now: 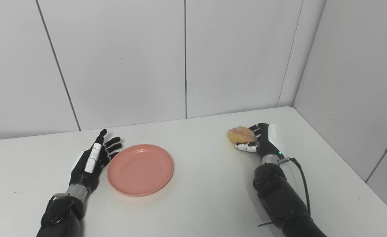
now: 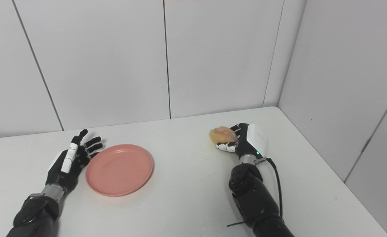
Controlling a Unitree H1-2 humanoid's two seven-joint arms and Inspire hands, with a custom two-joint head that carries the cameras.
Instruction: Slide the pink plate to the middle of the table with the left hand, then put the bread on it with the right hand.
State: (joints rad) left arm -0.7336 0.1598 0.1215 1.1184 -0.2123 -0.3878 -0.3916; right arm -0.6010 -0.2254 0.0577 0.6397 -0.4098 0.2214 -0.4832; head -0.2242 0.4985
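Note:
The pink plate (image 1: 140,169) lies flat on the white table (image 1: 196,197), left of centre. My left hand (image 1: 93,159) rests just beside its left rim, fingers spread apart, holding nothing. A round golden-brown bread roll (image 1: 241,134) is at the right. My right hand (image 1: 262,140) is wrapped around it, fingers curled over its far side and thumb under its near side. Whether the roll rests on the table or is lifted slightly, I cannot tell.
White wall panels (image 1: 186,59) stand close behind the table, and a side wall (image 1: 361,82) runs along its right edge. Bare tabletop lies between the plate and the roll.

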